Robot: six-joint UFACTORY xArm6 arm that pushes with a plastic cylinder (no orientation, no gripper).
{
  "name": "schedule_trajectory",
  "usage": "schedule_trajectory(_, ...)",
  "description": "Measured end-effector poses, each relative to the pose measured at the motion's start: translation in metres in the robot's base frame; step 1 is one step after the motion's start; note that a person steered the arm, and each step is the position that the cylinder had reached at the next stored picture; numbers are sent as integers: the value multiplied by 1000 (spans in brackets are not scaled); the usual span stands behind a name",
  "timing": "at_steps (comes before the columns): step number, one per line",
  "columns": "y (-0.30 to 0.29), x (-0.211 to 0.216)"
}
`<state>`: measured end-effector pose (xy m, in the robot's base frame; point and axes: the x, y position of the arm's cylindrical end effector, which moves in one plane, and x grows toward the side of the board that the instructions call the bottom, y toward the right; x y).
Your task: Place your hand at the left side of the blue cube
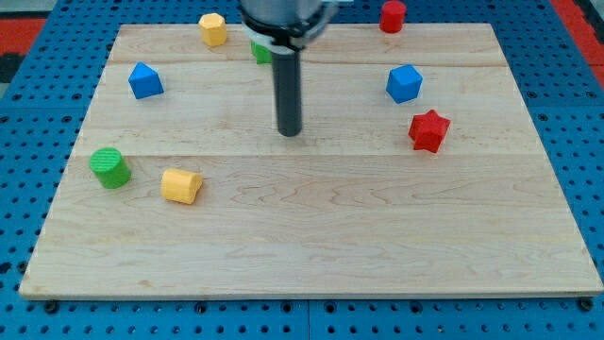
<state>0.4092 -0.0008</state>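
My tip [289, 132], a bare rod with no pincer to open or shut, stands mid-board, while the blue cube [404, 83] sits well apart toward the view's upper right, just above the red star block [428, 130], its left side facing the tip.

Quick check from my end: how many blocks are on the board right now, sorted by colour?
Blue: 2
Red: 2
Yellow: 2
Green: 2, one partly hidden behind the rod
Total: 8
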Motion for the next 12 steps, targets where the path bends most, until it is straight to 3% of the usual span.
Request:
schedule_trajectory(1,3,-94)
schedule_trajectory(2,-64,-117)
schedule_trajectory(3,-47,-41)
schedule_trajectory(4,-5,-84)
schedule_trajectory(5,-18,-197)
schedule_trajectory(7,-7,-9)
schedule_trajectory(9,-40,-94)
schedule_trajectory(10,43,16)
schedule_trajectory(11,108,55)
schedule_trajectory(12,82,-59)
